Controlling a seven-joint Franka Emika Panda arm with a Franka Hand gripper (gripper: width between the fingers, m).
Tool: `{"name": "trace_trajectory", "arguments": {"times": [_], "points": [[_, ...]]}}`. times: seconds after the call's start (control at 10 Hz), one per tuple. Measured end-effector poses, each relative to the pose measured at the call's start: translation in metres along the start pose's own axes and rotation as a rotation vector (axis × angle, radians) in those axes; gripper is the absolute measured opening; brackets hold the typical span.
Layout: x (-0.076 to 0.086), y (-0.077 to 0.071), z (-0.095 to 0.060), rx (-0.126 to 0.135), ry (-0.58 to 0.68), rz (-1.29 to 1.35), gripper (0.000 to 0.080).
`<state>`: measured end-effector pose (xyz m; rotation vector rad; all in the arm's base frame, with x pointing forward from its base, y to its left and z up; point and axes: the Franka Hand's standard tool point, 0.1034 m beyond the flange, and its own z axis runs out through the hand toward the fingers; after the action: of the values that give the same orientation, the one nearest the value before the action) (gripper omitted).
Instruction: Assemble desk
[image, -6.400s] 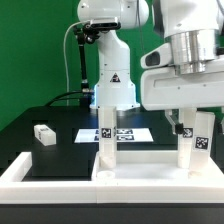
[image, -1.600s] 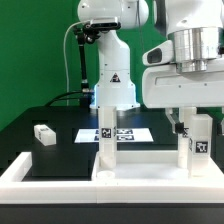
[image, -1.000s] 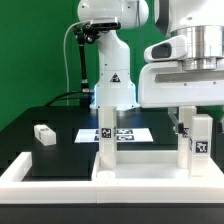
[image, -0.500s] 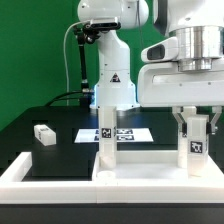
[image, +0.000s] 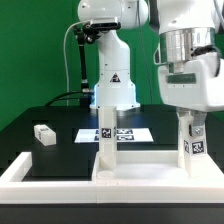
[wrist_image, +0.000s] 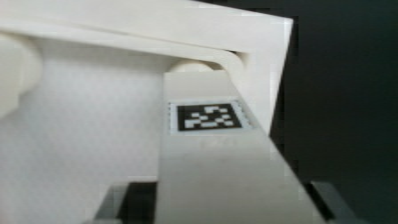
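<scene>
- Since a second ago, the gripper (image: 194, 128) has turned with the right-hand leg (image: 195, 146).
- That leg stands upright on the tabletop (image: 140, 168); likely being screwed in.

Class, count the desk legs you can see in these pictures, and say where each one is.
4: two legs upright on the tabletop, one leg upright in the gripper, one leg lying loose on the table. Others may be hidden.

we see a white leg block (image: 196, 147) with a black-and-white square tag, another white leg block (image: 105, 140) tagged alike, a small white block (image: 43, 133) on the black table (image: 60, 150), a white border wall (image: 40, 172), and a green backdrop (image: 30, 50).
</scene>
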<state>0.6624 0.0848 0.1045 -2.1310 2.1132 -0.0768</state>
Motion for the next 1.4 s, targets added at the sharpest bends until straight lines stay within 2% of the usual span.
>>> {"name": "trace_trajectory", "arguments": {"times": [0.3,0.4,0.5,0.6,0.7,0.8,0.9,1.2,1.3,1.4], "points": [[-0.005,0.000,0.001,-0.033,-0.008,0.181,0.0297],[-0.004,-0.001,0.001,-0.033,-0.008,0.210,0.0297],[-0.004,-0.001,0.001,-0.031,-0.007,0.176,0.0389],[-0.005,0.001,0.003,-0.034,0.013,0.058,0.0561],[-0.012,0.005,0.005,-0.040,0.053,-0.151,0.0561],[-0.022,0.003,0.006,-0.020,0.059,-0.325,0.0639],[-0.026,0.002,0.005,-0.012,0.058,-0.485,0.0639],[-0.024,0.002,0.006,-0.019,0.058,-0.661,0.0649],[-0.020,0.000,0.005,-0.018,0.063,-0.821,0.0649],[-0.010,-0.006,0.001,-0.002,0.082,-1.082,0.0649]]}}
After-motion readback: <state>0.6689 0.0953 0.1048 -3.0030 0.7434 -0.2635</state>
